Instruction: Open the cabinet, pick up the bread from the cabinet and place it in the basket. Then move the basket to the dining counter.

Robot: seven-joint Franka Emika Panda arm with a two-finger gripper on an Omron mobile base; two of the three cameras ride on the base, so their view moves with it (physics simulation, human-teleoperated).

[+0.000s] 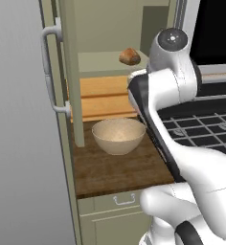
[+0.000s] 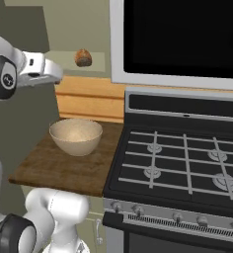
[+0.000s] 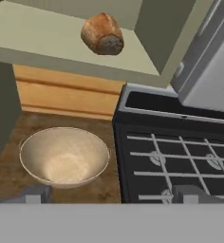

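The cabinet door [image 1: 69, 72] stands swung open, its silver handle [image 1: 50, 72] facing left. The brown crusty bread [image 1: 129, 56] [image 2: 83, 57] [image 3: 102, 34] lies on the beige shelf [image 3: 33, 38] inside. Below it, the tan basket [image 1: 118, 135] [image 2: 76, 136] [image 3: 64, 155] sits empty on the short dark wood countertop. My gripper [image 3: 113, 194] hovers in front of the shelf, above the basket and short of the bread. It is open, with its fingertips [image 3: 35, 193] wide apart and nothing between them.
A black gas stove [image 2: 182, 158] adjoins the countertop [image 1: 115, 172] on the right, with a dark microwave [image 2: 187, 39] above it. A light wooden backsplash [image 2: 89, 99] runs behind the basket. A drawer [image 1: 124, 198] with a small handle sits under the counter edge.
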